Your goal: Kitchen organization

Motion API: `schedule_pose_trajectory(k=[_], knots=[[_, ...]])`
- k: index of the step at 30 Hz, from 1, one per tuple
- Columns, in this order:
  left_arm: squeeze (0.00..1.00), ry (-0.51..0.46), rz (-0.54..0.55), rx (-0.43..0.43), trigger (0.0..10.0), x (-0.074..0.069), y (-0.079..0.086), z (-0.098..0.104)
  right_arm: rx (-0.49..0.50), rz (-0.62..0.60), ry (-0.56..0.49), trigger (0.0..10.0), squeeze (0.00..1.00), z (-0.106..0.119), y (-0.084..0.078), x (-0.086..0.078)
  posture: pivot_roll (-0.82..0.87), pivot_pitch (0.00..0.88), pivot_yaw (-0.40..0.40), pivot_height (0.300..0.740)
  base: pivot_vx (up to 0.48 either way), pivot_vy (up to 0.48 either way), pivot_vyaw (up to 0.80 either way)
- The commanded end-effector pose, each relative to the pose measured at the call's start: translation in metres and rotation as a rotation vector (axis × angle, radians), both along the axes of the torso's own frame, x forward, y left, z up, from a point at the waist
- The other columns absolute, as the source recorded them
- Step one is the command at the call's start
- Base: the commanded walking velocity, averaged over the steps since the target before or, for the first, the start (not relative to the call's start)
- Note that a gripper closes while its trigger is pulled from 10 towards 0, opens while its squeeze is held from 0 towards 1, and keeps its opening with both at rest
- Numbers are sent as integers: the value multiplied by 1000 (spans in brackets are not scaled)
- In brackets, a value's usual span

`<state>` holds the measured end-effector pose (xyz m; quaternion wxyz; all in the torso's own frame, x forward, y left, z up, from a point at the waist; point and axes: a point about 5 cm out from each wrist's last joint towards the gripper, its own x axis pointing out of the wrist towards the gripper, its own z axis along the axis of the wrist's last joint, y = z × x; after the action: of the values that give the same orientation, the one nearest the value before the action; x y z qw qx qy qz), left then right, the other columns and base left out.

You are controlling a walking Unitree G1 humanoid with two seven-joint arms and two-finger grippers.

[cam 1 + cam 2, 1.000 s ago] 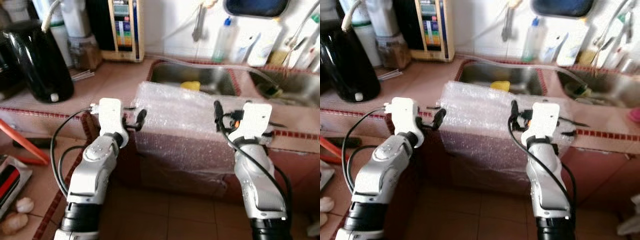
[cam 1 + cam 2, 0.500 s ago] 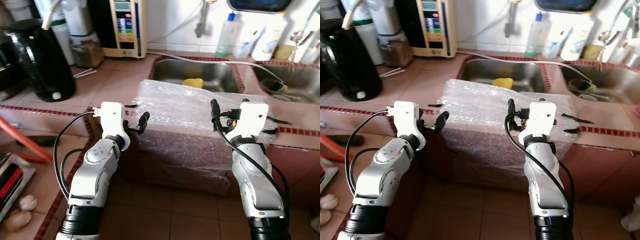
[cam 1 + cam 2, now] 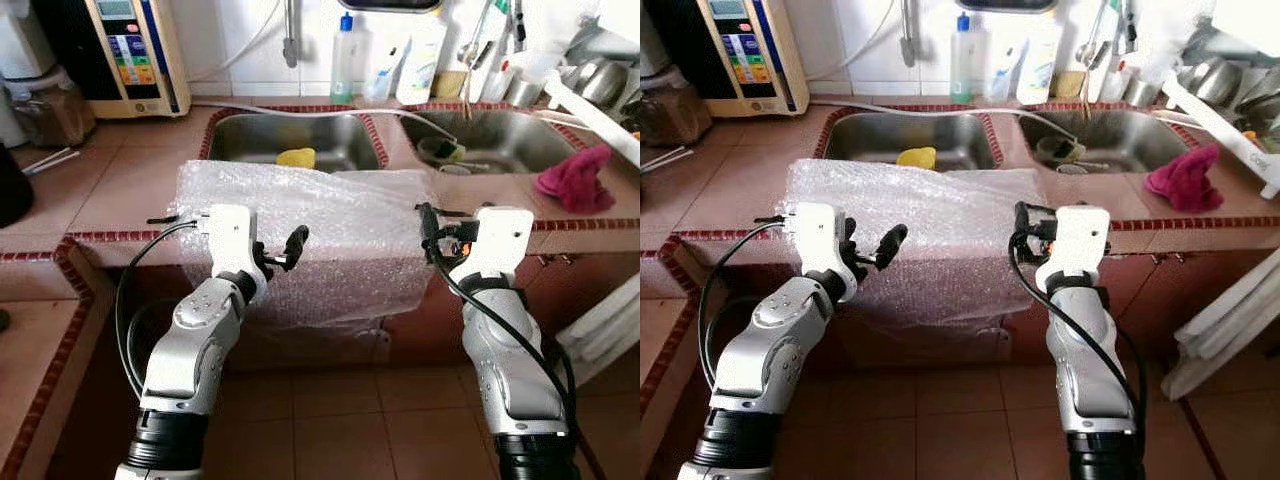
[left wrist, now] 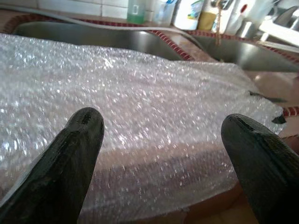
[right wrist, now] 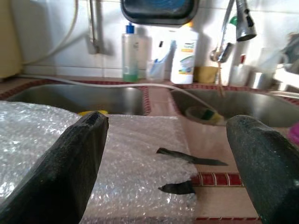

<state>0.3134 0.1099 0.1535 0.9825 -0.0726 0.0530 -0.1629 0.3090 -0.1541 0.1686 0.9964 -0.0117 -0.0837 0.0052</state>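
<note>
A sheet of bubble wrap (image 3: 330,215) lies on the tiled counter (image 3: 110,195) in front of the left sink (image 3: 290,140) and hangs down over the counter's front edge. My left gripper (image 3: 278,250) is open just in front of the hanging part, at its left side, with the wrap (image 4: 154,93) between and beyond its fingers. My right gripper (image 3: 440,225) is open at the wrap's right edge, level with the counter top. Past its fingers (image 5: 79,154) I see the wrap's edge. Neither gripper holds anything.
A yellow sponge (image 3: 296,157) lies in the left sink, and dishes sit in the right sink (image 3: 500,145). A pink cloth (image 3: 577,177) lies on the counter at the right. Soap bottles (image 3: 343,70) line the back wall. Two dark strips (image 5: 191,158) lie beside the wrap.
The whole view has swung to the right: the black kettle has left it, and the right sink and pink cloth have come fully into view. Both grippers stay open by the bubble wrap.
</note>
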Motion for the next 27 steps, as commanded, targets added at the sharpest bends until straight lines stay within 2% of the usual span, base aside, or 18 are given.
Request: schedule_pose_trajectory(k=[1,27], knots=[[0,5,-15,2,10000,-1,-6,-1,-8,-20,-6,10000,118,2,-7,0,-11,0,16,740,0,-319,0],[0,10,-27,2,10000,2,-9,-4,-11,-19,-1,10000,118,0,-5,-1,-16,0,23,740,0,-323,0]])
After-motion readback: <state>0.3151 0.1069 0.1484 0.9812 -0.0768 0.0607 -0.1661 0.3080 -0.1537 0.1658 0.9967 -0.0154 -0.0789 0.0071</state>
